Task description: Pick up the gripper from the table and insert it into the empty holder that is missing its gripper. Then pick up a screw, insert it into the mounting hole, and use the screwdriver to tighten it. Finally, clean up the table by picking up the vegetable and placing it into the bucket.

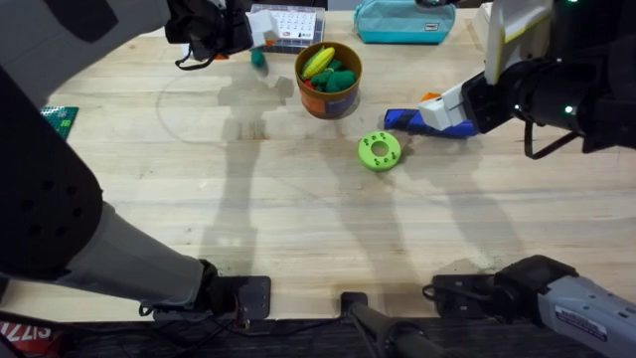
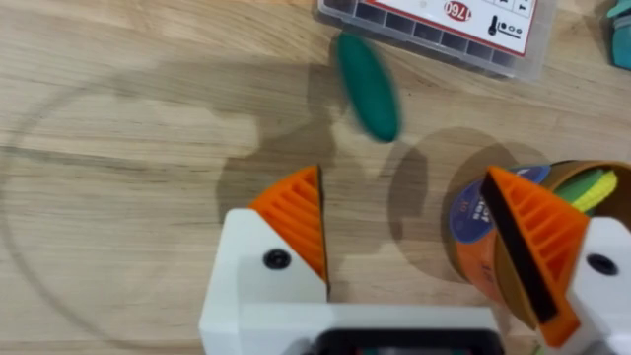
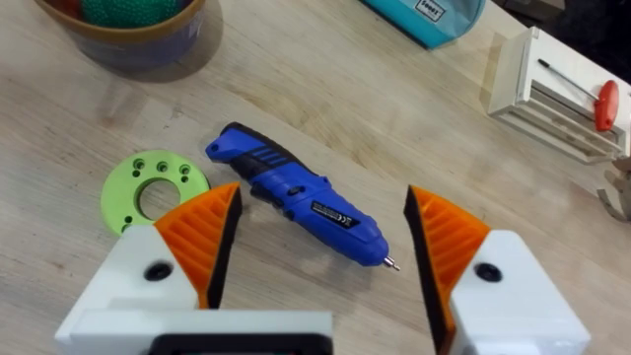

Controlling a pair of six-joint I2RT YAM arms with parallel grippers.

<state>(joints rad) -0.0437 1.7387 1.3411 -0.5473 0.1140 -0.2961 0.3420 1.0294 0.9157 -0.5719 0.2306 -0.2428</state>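
Worktop (image 1: pixel 298 229) with both hands spread and empty. Left hand (image 2: pixel 404 232) hovered near the far edge, the vegetable (image 2: pixel 368 87) lying just beyond it, apparently blurred, beside the bucket (image 1: pixel 328 80). Right hand (image 3: pixel 320 247) hung over the screwdriver (image 3: pixel 301 193), near the green disc (image 1: pixel 379 150).

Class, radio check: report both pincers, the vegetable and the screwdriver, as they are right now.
Left pincer open above the vegetable, beside the bucket. Right pincer open over the screwdriver. Green disc beside the screwdriver.
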